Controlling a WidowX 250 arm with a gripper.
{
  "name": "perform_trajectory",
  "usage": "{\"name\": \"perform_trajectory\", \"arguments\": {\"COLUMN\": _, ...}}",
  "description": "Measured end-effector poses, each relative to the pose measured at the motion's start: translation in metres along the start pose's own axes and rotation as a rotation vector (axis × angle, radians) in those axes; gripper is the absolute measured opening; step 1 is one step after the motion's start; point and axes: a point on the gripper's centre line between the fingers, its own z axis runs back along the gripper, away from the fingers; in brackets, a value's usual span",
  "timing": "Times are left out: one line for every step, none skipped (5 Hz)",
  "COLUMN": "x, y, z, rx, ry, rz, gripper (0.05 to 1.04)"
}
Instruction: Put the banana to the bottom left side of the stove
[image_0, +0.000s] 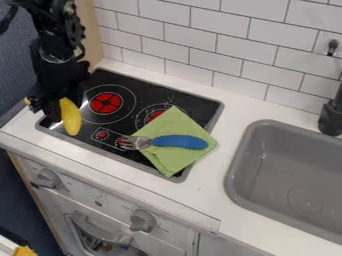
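Banana (71, 119) clasped near its upper end in pincer (53, 111), at stove's (141, 94) near left corner.

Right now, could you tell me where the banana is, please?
The banana is at the stove's front left corner in the camera view, against the end effector.
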Motion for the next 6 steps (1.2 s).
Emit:
{"name": "perform_trajectory", "arguments": {"x": -0.001, "y": -0.009, "z": -0.018, "rx": 0.0, "ry": 0.01, "rz": -0.004, "gripper": 0.574}}
{"name": "perform_trajectory", "arguments": {"x": -0.002, "y": -0.009, "z": -0.044, "rx": 0.021, "ry": 0.039, "rz": 0.013, "gripper": 0.574}}
{"name": "perform_trajectory", "arguments": {"x": 0.007, "y": -0.02, "z": -0.054, "rx": 0.02, "ry": 0.039, "rz": 0.009, "gripper": 0.574}}
{"name": "perform_trajectory", "arguments": {"x": 0.009, "y": -0.026, "z": -0.06, "rx": 0.027, "ry": 0.05, "rz": -0.006, "gripper": 0.574}}
{"name": "perform_trajectory", "arguments": {"x": 0.008, "y": -0.03, "z": -0.059, "rx": 0.018, "ry": 0.066, "rz": -0.002, "gripper": 0.642}}
{"name": "perform_trajectory", "arguments": {"x": 0.003, "y": -0.029, "z": -0.063, "rx": 0.034, "ry": 0.1, "rz": -0.009, "gripper": 0.917}}
